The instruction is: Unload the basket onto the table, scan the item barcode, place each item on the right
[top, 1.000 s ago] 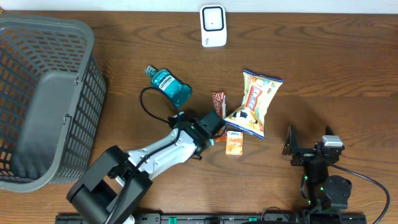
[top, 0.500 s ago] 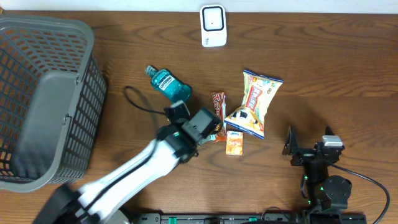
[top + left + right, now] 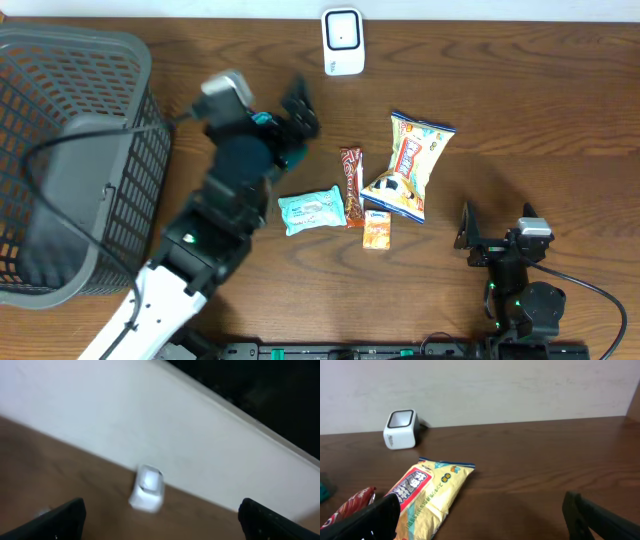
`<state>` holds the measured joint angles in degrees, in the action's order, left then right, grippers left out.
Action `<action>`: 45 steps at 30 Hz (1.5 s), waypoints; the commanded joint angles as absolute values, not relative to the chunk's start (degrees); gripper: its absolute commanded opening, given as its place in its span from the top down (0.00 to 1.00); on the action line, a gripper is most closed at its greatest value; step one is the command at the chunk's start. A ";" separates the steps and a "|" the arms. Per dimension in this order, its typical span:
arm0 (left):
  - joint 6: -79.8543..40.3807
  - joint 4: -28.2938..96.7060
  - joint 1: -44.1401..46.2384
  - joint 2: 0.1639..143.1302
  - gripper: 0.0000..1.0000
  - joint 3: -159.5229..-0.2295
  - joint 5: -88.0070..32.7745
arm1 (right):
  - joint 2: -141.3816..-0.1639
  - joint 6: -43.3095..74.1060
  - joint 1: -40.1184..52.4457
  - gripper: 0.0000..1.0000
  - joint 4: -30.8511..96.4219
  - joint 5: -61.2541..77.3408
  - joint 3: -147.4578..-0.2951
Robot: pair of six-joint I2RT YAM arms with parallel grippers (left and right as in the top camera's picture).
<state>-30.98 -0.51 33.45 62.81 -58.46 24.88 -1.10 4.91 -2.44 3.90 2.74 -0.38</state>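
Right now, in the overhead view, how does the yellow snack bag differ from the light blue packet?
The yellow snack bag is larger than the light blue packet. The bag lies to the right of the red candy bar, the packet to its left. The bag points toward the far edge; the packet lies almost crosswise. Both lie flat on the table.

The brown wooden bench (image 3: 540, 120) carries a dark grey mesh basket (image 3: 75, 40) at its left end. A small white scanner (image 3: 342, 40) stands at the far edge, near the middle. Toward the centre a teal packet (image 3: 312, 209) lies flat, with a red-brown candy bar (image 3: 352, 186) just beside its right end. A yellow snack bag (image 3: 410, 165) lies right of the bar, and a small orange box (image 3: 377, 229) sits at the bag's near corner.
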 commanded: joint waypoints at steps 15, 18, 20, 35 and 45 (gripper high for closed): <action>-2.13 9.47 19.53 62.87 0.02 -65.65 25.91 | -1.04 4.21 -2.15 0.01 4.12 2.48 -0.32; -2.15 11.68 19.51 62.06 0.02 -65.58 21.87 | -1.04 4.21 -2.15 0.01 4.12 2.48 -0.32; -2.13 13.69 19.51 61.58 0.02 -65.54 15.18 | -1.04 4.21 -2.15 0.01 4.12 2.48 -0.32; -2.15 17.19 19.51 48.01 0.02 -64.95 -0.91 | -1.04 4.21 -2.15 0.01 4.12 2.48 -0.32; -2.22 20.97 19.05 30.89 0.02 -64.93 -0.95 | -1.04 4.21 -2.15 0.01 4.12 2.48 -0.32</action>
<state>-2.90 20.53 19.57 33.61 -64.75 -0.12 -1.10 4.91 -2.44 3.90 2.76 -0.38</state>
